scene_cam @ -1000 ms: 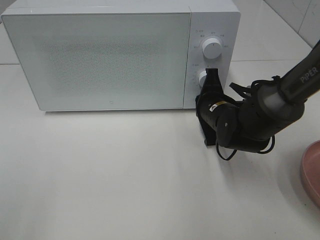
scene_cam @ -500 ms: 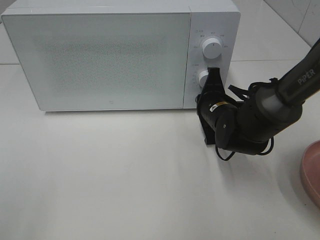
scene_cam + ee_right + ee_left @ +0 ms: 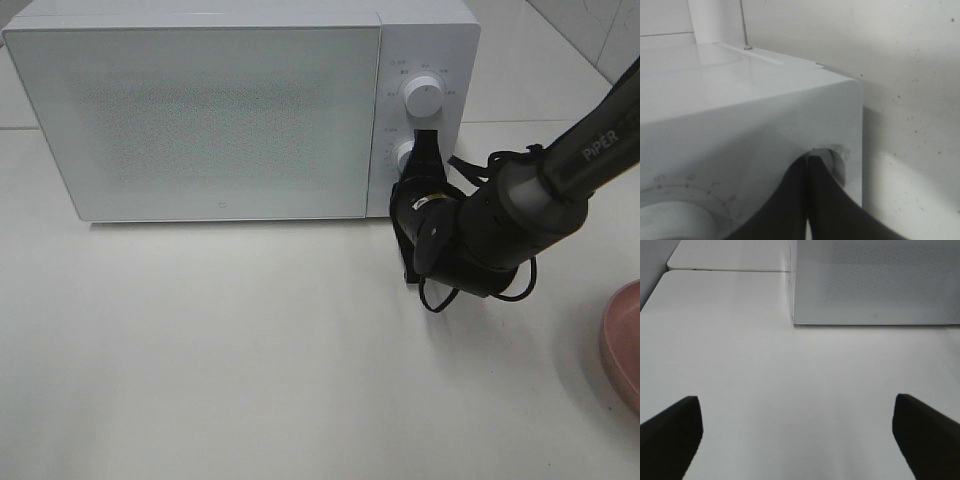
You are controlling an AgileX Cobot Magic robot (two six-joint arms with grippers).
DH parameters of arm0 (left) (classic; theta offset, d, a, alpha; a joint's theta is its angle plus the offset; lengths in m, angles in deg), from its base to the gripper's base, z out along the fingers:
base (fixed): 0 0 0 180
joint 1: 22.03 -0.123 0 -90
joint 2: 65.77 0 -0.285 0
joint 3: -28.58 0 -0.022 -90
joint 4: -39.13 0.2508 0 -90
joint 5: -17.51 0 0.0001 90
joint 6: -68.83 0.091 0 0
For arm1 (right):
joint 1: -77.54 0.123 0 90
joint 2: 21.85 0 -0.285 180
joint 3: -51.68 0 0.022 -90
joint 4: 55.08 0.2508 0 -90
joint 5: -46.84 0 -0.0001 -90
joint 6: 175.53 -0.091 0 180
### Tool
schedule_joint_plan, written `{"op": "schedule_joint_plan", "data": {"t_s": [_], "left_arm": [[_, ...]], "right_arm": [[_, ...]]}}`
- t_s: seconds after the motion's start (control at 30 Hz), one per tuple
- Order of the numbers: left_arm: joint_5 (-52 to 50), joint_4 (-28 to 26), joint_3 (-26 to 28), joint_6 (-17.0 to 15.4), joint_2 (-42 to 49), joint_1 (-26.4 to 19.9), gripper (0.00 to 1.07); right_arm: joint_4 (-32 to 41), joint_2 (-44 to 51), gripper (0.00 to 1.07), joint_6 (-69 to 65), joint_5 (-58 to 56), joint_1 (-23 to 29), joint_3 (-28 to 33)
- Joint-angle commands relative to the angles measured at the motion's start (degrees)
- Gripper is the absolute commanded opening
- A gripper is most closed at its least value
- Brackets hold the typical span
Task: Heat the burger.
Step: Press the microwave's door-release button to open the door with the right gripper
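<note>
Microwave [image 3: 200, 110] — door shut, interior hidden; lower knob [image 3: 402, 156] is touched by right gripper [image 3: 428, 142], fingers clenched together; left gripper [image 3: 795, 407] is held spread wide; pink plate [image 3: 625, 345] — cropped at edge.

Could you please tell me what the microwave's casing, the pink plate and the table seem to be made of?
The microwave: probably white painted metal or plastic, smooth with soft reflections. The plate: matte pink, plastic or ceramic; only its edge shows. The table: smooth white, faint sheen, perhaps laminate.
</note>
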Motion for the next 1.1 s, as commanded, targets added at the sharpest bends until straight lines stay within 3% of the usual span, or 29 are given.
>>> {"op": "schedule_joint_plan", "data": {"t_s": [0.03,0.2,0.6,1.1], "left_arm": [[-0.5,-0.1,0.0,0.0,1.1,0.3,0.98],[-0.5,-0.1,0.0,0.1,1.1,0.3,0.98],[-0.5,-0.1,0.0,0.1,1.1,0.3,0.98],[-0.5,-0.1,0.0,0.1,1.1,0.3,0.98]], "right_arm": [[-1.3,0.5,0.0,2.5,14.6,-1.9,-5.8],[2.5,-0.6,0.0,4.6,18.4,-1.9,-9.0],[2.7,-0.7,0.0,6.5,18.2,-1.9,-9.6],[2.9,-0.7,0.0,6.7,8.9,-1.7,-8.6]]}}
